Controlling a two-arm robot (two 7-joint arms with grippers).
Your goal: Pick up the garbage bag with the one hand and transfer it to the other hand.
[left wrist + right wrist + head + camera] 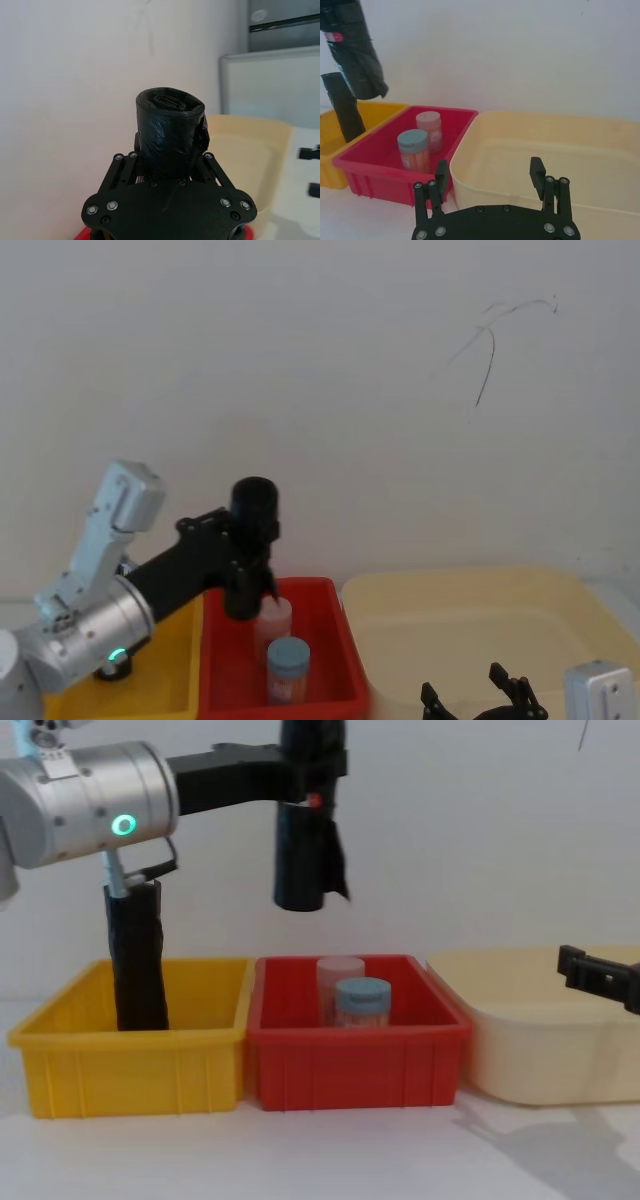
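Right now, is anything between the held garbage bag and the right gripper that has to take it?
Nothing visible. The left gripper holds the garbage bag high above the red bin, its lower end clear of the two jars below. The right gripper sits open, low over the cream tub; only open air lies between them.

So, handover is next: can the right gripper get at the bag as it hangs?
Probably yes. The left gripper holds the bag high over the red bin, its lower half bare; the right gripper is open, nothing between them.
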